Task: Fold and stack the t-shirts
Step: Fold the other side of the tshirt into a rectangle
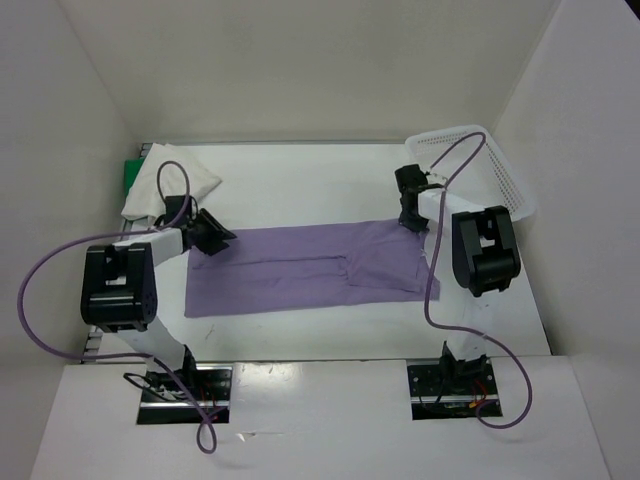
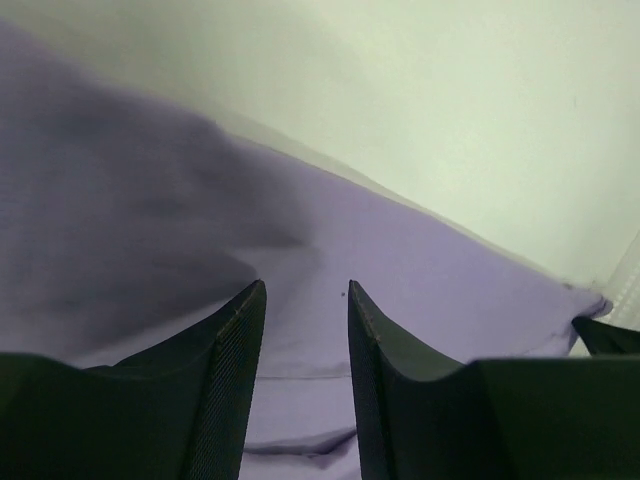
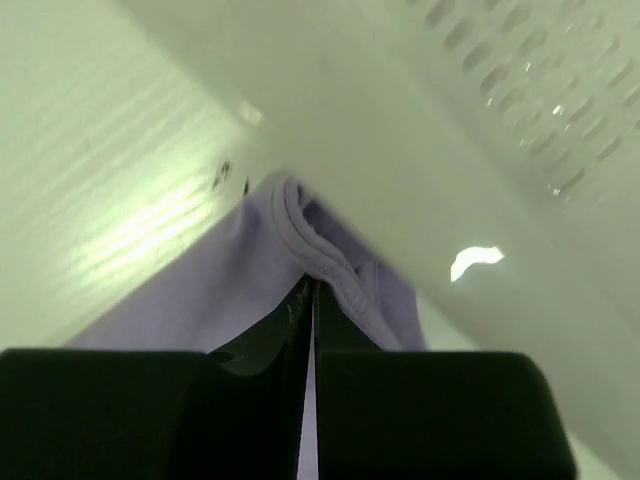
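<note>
Three shirts, all soft cloth. Purple shirt (image 1: 300, 270) lies flat across the middle of the table (image 1: 300, 185), a wide rough rectangle, matte, with faint creases. White shirt (image 1: 180, 180) is a rumpled bundle at the far left corner. The green shirt (image 1: 130, 175) is under it, showing only as a strip.

One basket (image 1: 500, 175) at the far right corner – white plastic, slotted mesh walls.

Two grippers, black wedge fingers with ribbed inner faces. Left gripper (image 2: 305, 290) sits at the purple shirt's left edge, jaws partly apart, nothing between them, cloth visible through the gap. Right gripper (image 3: 312, 285) is at the shirt's far right corner beside the basket – jaws almost together, pinching the rolled, stitched hem (image 3: 320, 255).
</note>
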Robot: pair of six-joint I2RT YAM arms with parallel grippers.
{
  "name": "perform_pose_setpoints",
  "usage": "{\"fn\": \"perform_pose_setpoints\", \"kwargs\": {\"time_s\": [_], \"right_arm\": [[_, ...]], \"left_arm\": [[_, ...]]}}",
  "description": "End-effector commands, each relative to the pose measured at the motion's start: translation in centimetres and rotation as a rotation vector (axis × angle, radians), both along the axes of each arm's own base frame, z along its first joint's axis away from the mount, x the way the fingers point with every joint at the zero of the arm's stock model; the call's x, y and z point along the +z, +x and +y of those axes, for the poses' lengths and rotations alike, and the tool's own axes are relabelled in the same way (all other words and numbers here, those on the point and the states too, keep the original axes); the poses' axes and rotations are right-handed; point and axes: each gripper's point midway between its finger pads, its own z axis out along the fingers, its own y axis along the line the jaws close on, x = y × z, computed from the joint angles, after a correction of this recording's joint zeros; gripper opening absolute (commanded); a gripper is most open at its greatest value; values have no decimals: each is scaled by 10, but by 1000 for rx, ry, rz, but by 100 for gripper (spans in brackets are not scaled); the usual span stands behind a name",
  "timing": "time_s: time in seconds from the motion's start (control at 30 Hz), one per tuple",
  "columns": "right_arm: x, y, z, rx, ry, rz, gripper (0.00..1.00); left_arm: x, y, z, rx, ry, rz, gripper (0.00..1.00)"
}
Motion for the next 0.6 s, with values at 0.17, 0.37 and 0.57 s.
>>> {"fn": "perform_pose_setpoints", "kwargs": {"time_s": [0.17, 0.37, 0.57], "right_arm": [[13, 36, -44, -111, -225, -108, 2], [26, 40, -50, -122, -232, -135, 1], [92, 37, -18, -43, -139, -256, 16]], "left_arm": [[-18, -16, 46, 157, -72, 54, 46], [0, -23, 61, 199, -82, 28, 46], [55, -18, 53, 173, -119, -109, 46]]}}
